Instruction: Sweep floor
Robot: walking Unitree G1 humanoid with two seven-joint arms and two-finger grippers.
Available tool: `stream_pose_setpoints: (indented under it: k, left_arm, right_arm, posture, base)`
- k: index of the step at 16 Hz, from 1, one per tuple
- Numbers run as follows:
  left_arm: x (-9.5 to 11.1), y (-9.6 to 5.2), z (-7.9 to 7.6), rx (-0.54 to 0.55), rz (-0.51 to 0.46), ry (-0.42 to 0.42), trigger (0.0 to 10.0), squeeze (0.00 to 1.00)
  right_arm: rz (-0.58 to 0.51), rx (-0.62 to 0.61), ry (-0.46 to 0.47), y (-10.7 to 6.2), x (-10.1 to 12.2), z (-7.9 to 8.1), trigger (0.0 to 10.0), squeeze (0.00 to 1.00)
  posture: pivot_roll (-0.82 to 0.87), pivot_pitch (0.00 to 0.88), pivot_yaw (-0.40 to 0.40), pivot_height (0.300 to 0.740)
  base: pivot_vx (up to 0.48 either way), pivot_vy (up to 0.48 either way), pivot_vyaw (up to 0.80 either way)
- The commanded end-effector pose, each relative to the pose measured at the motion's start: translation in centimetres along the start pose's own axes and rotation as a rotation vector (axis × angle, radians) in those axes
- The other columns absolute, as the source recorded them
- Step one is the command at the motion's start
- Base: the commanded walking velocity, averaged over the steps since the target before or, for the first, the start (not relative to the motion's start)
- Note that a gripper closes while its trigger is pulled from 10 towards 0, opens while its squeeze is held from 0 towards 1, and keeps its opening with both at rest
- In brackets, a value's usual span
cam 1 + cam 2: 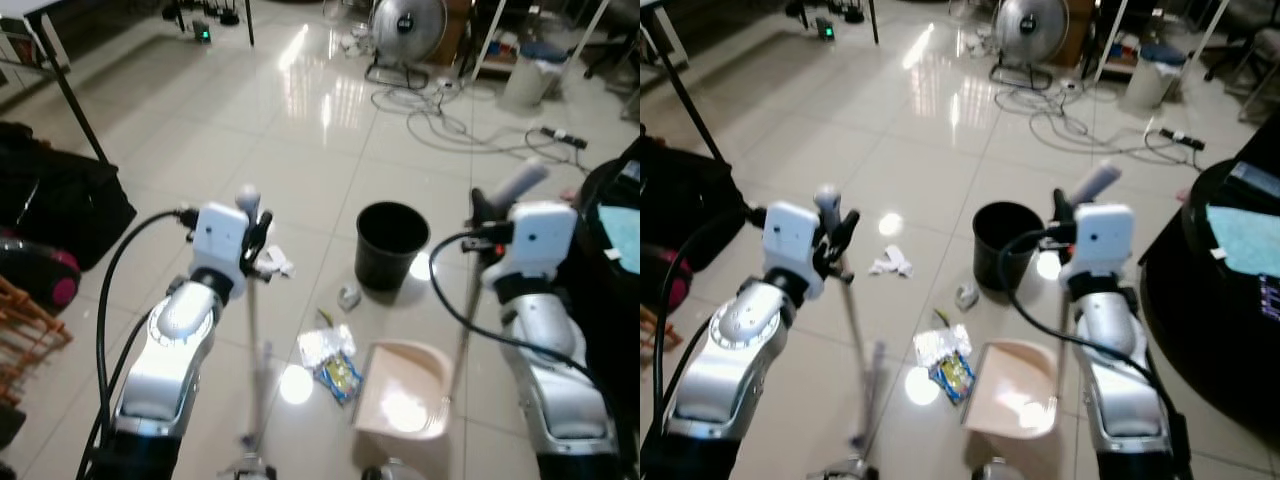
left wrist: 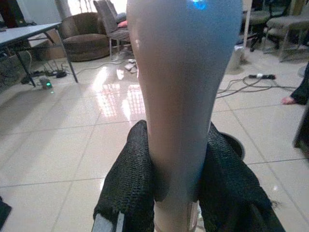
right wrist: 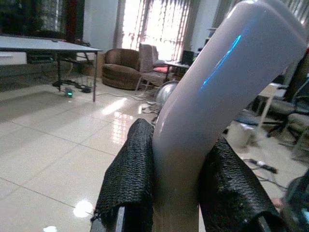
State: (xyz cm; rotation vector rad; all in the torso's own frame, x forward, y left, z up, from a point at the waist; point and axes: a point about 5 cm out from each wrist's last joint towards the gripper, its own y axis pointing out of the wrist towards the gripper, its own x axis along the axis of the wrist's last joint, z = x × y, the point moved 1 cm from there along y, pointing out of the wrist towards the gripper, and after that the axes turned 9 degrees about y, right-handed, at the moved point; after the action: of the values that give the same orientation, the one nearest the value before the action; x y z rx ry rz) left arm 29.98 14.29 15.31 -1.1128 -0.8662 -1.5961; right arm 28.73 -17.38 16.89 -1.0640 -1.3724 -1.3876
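- The litter sits on the tiled floor just in front of the dustpan: a crumpled foil wrapper and a yellow snack packet lie against the dustpan's left lip; a small grey scrap lies between dustpan and black bin; a white paper wad lies well to the dustpan's left, near the broom shaft
- The left gripper is clamped on the top of the broom handle; the right gripper is clamped on the dustpan's upright handle, its bent grip poking above the fingers
- Step in hand, as I judge it: gathering the litter into the dustpan; the broom head is blurred at the frame's foot, so its exact place is unsure
- Next move calls for a short stroke toward the dustpan's mouth, the pan held flat
- Room: open tile to the dustpan's left and beyond the bin; cables and a fan lie further off; a dark bag bounds the far left
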Motion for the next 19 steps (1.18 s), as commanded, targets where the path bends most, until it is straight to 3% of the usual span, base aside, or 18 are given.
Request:
stream_pose_setpoints:
  k: [1,3,8,19]
  left_arm:
    - [0.5,-0.1,1.1,0.037,-0.016,0.066,10.0,0.00]
    - [0.8,0.0,1.3,0.042,-0.045,0.068,10.0,0.00]
    - [1.2,0.0,1.3,0.031,-0.071,0.080,10.0,0.00]
    - [1.0,0.1,2.0,0.046,-0.066,0.108,10.0,0.00]
  right_arm:
    - [-0.029,0.016,0.027,0.2,0.7,0.7,10.0,0.00]
    - [-0.018,0.003,0.059,0.1,0.5,0.6,10.0,0.00]
    - [-0.010,0.002,0.079,-0.3,0.0,0.8,10.0,0.00]
    - [0.007,0.033,0.057,-0.1,-0.3,0.9,10.0,0.00]
  posture:
    - [0.03,0.100,-0.037,0.740]
    - [0.03,0.099,-0.036,0.740]
    - [0.03,0.086,-0.034,0.740]
    - [0.04,0.084,-0.033,0.740]
  base:
    - [0.000,0.000,0.00]
    - [0.000,0.000,0.00]
    - [0.318,0.000,-0.71]
    - [0.334,0.000,0.00]
